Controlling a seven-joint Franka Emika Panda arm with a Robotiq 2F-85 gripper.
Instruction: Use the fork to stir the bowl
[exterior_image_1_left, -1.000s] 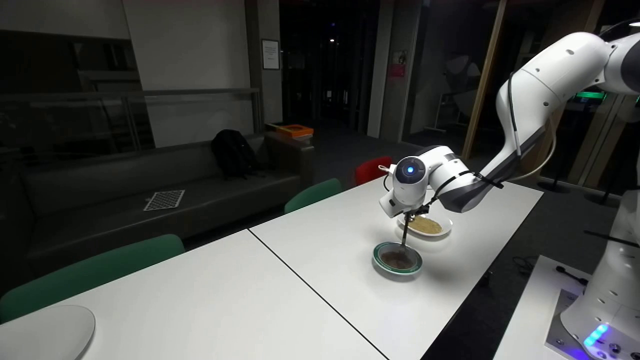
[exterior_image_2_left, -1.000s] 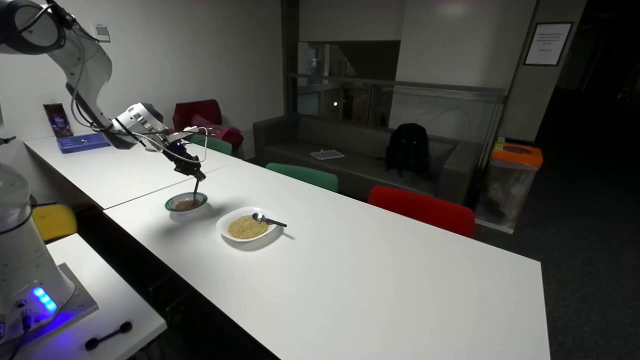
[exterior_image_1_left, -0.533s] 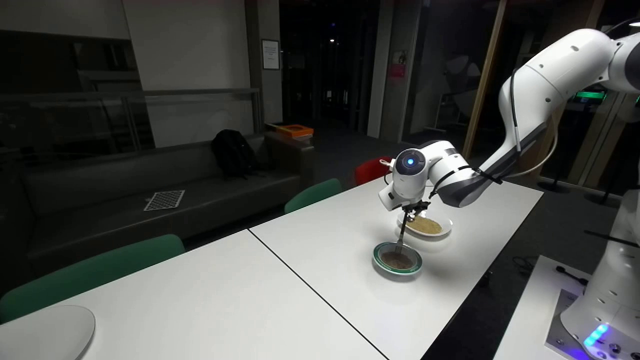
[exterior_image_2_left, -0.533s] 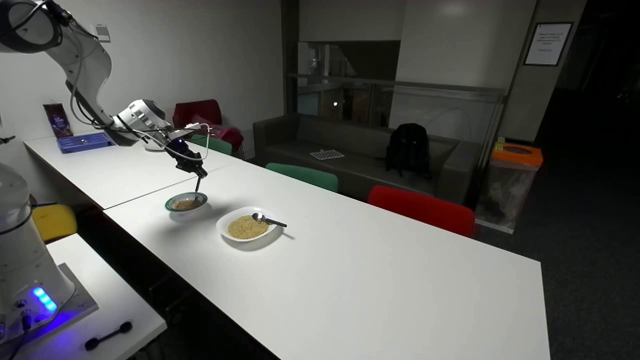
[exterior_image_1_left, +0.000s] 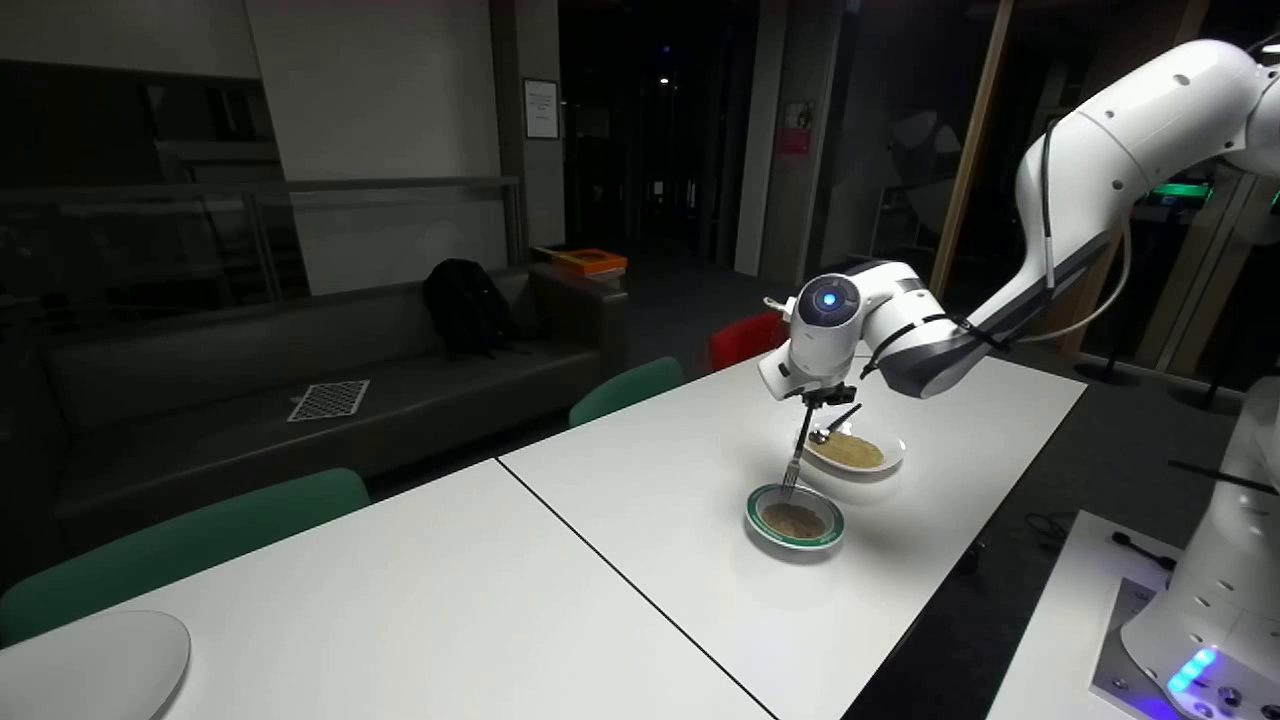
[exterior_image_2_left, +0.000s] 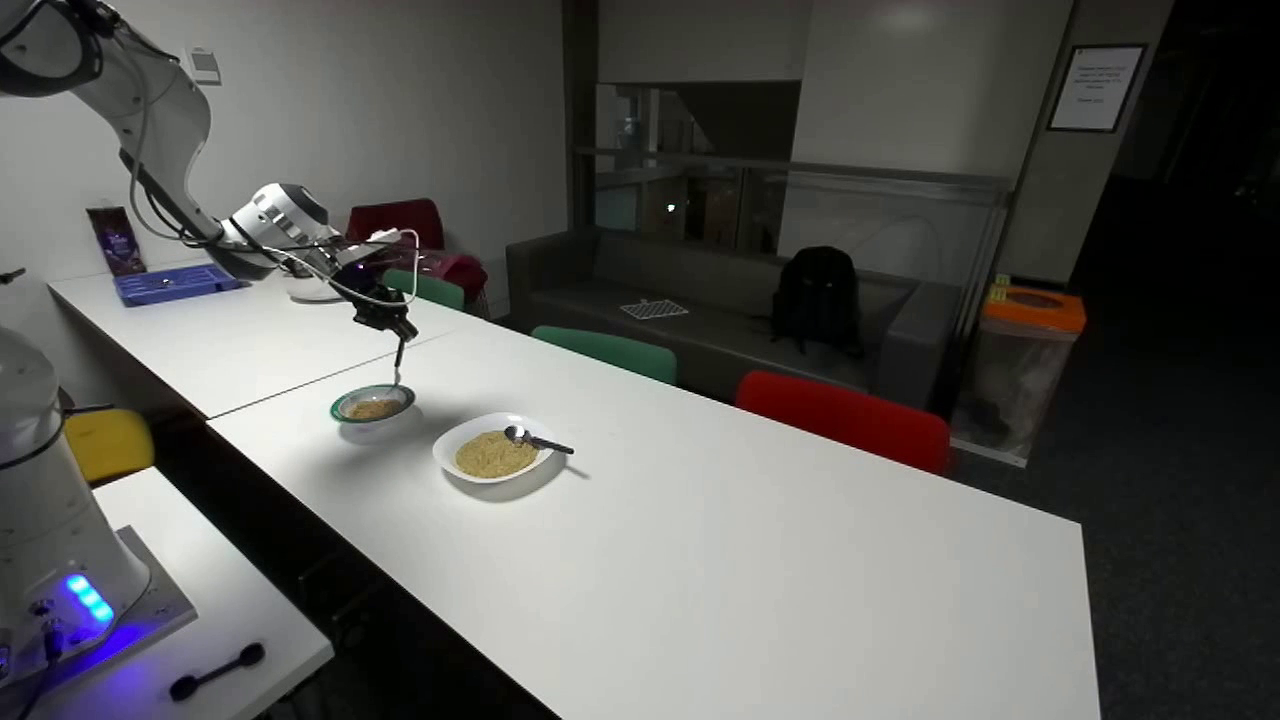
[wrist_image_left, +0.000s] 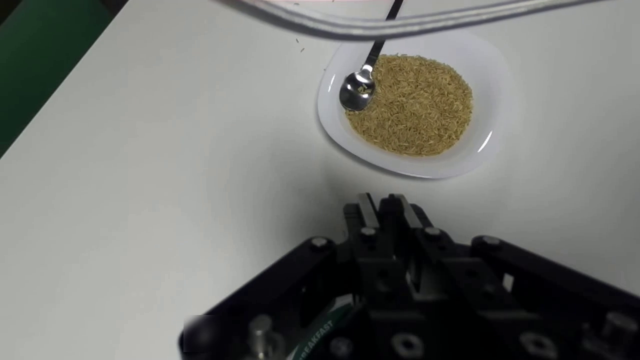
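Hand (wrist_image_left: 384, 206) pinched on tilted fork (exterior_image_1_left: 798, 451); tines at bowl (exterior_image_1_left: 797, 544) rim; contact unclear.

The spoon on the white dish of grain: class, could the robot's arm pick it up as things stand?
Probably not: the pincer is shut on the fork and would have to release it first. Otherwise the spoon looks unobstructed, jutting past the edge of the white dish.

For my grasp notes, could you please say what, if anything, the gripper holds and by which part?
The gripper holds the fork by the upper end of its dark handle.
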